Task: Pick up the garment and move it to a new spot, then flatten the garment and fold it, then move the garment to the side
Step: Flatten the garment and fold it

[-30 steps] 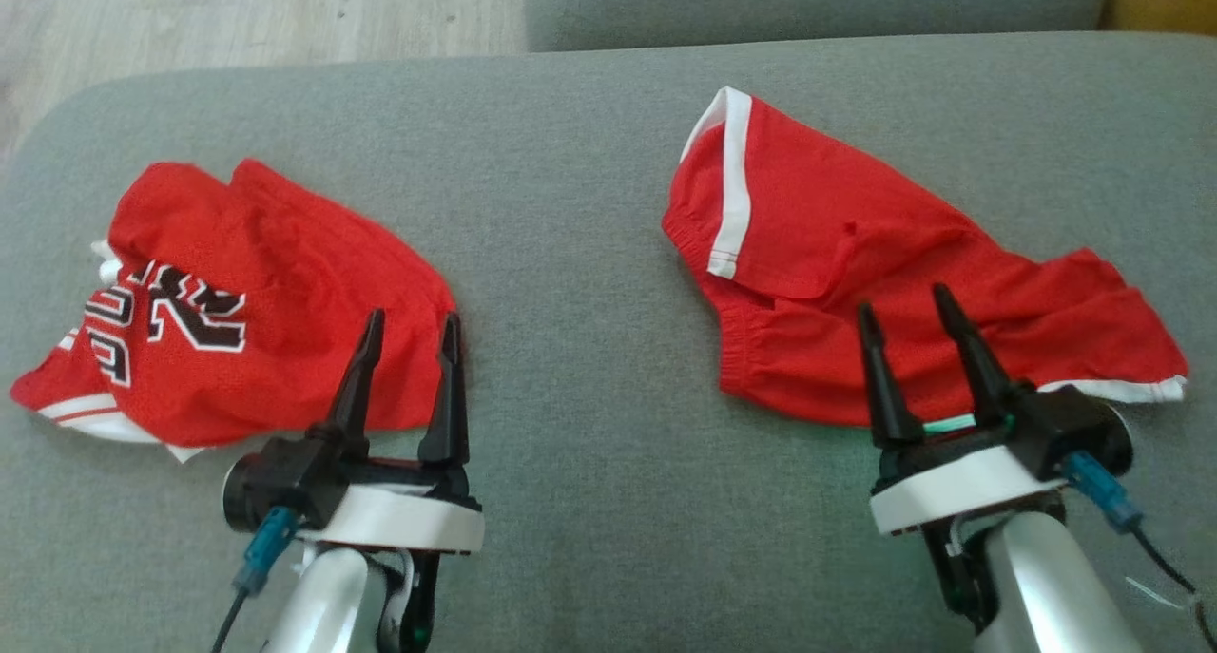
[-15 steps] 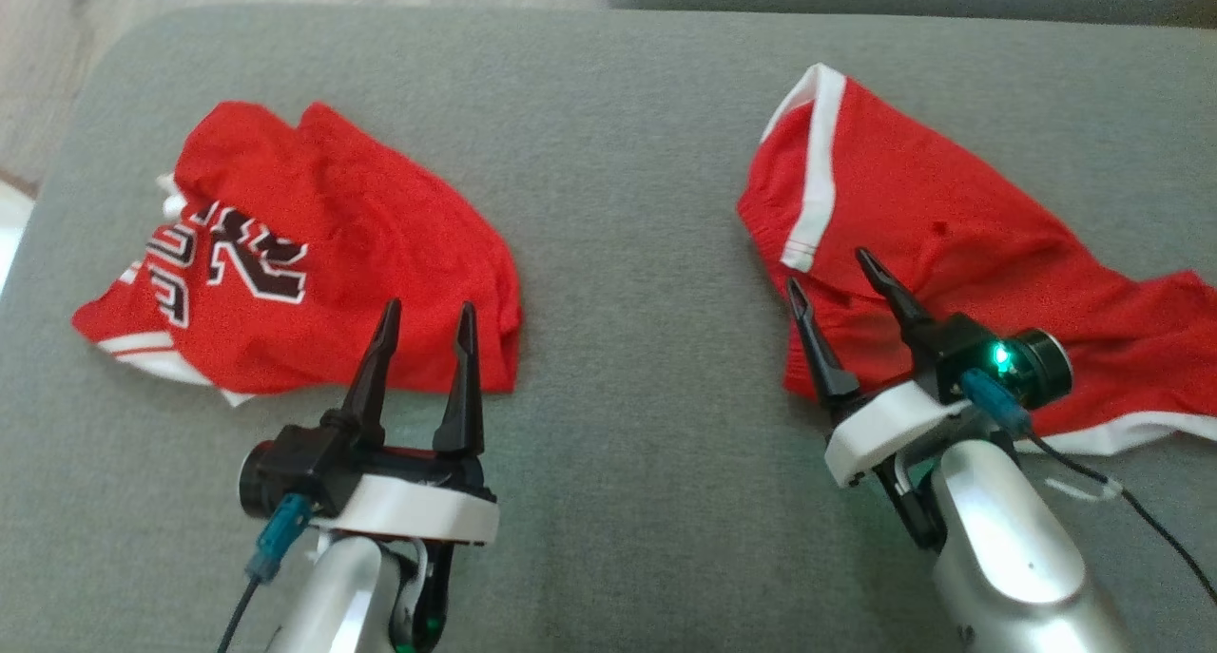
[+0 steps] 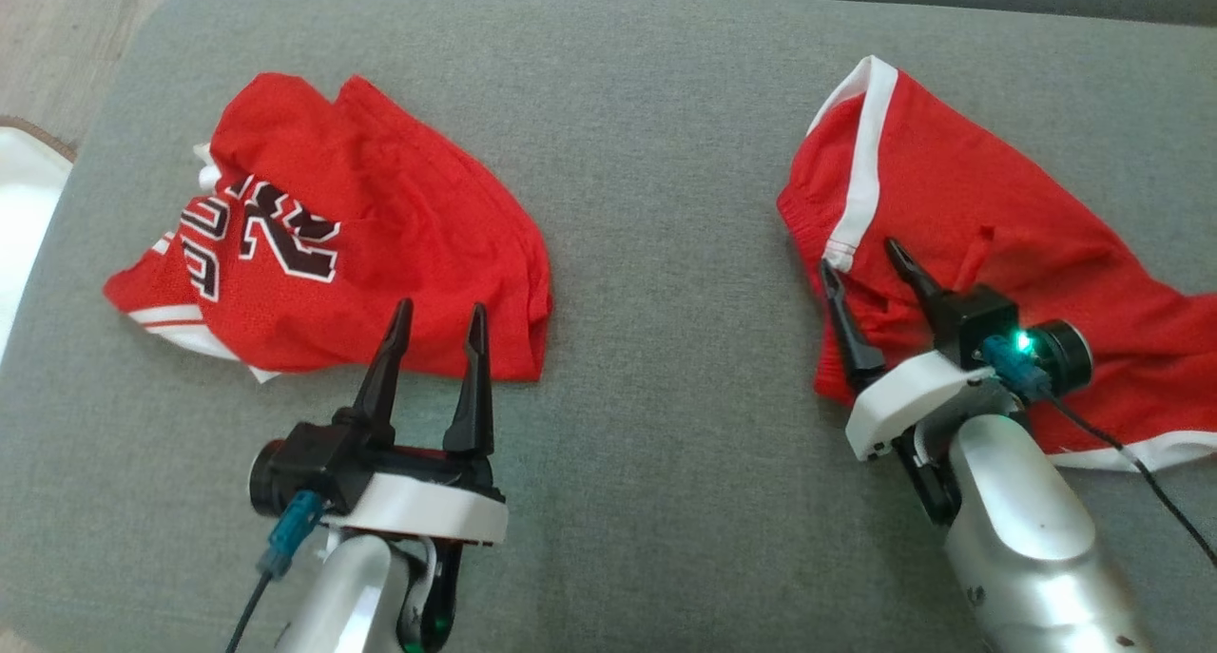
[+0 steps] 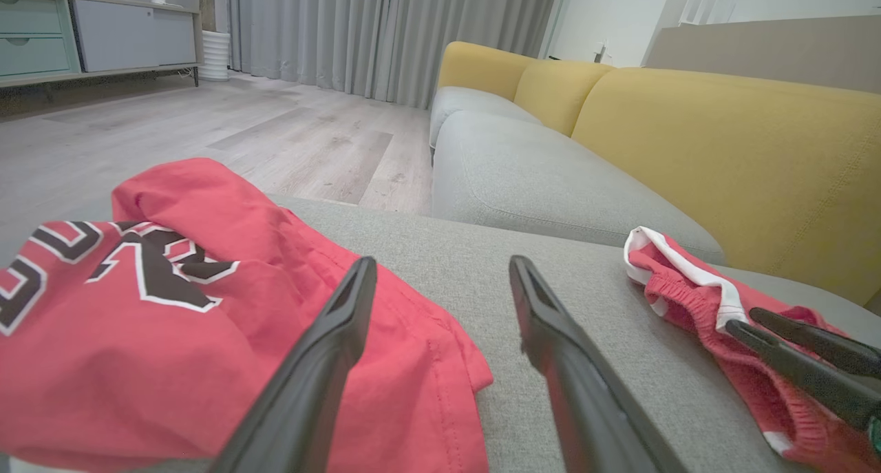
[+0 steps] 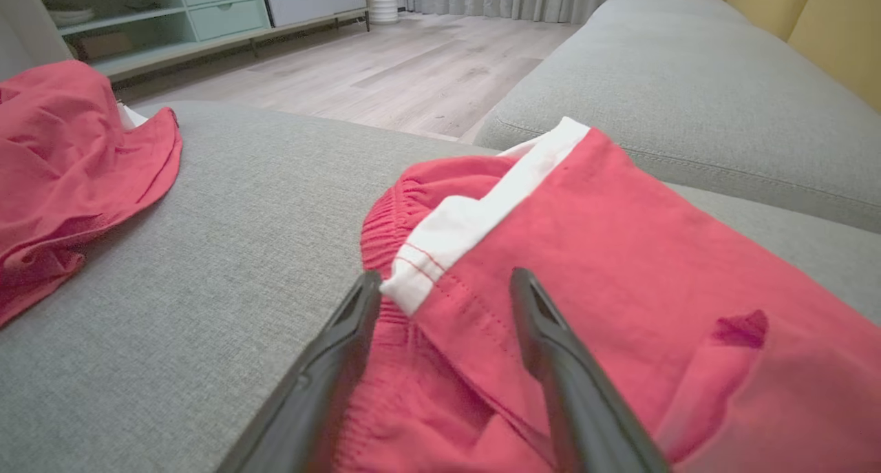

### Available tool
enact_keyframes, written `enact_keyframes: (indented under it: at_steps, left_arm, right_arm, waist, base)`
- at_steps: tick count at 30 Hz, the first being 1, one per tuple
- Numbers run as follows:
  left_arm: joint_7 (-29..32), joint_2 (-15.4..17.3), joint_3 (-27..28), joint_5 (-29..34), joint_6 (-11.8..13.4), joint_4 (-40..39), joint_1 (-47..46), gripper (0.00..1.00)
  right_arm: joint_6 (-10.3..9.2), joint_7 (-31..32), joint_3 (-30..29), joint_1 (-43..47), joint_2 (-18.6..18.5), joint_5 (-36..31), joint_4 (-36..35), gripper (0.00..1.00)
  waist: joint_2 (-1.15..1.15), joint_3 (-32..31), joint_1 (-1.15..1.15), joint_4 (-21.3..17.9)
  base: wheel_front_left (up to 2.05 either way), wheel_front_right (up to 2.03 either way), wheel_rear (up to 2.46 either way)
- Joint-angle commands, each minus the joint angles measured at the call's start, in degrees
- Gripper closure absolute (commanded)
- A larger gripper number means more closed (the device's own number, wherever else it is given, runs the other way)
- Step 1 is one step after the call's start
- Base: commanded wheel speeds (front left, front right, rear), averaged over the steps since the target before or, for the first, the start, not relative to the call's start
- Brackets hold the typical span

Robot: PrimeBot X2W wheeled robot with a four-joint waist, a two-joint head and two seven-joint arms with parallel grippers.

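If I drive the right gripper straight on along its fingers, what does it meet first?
The red shorts: the right gripper, jaws open, points at the white-trimmed hem corner of the folded-over flap, which lies between its fingers. It looks very close; whether the tips already touch the cloth is unclear.

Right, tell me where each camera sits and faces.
Head view: on the head, looking down at the grey cushion, jersey left, shorts right; both arms' open jaws show.
Left wrist view: low beside the jersey, facing the yellow sofa; left jaws open, right jaws at its right edge.
Right wrist view: low over the shorts, facing the wooden floor; right jaws open, astride the white stripe.
Shared: both wrist views show both garments.
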Motion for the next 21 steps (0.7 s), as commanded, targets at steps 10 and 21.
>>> enact_keyframes:
  at_steps: [10, 21]
  left_arm:
    - [-0.46, 0.15, 1.64, 0.0, 0.4, -1.42, -2.48, 0.0]
    - [-0.46, 0.15, 0.74, -0.65, 0.16, -1.59, -3.48, 0.0]
  right_arm:
    - [-0.04, -1.64, -3.7, -5.79, -0.09, 1.8, -2.34, 1.0]
    - [-0.04, 5.69, -12.98, -20.37, -11.03, 7.66, -2.44, 1.0]
  waist:
    - [0.0, 0.12, 0.0, -1.33]
    - [0.0, 1.84, 0.0, 0.09]
  base:
    - [0.0, 0.0, 0.0]
    - [0.0, 0.0, 0.0]
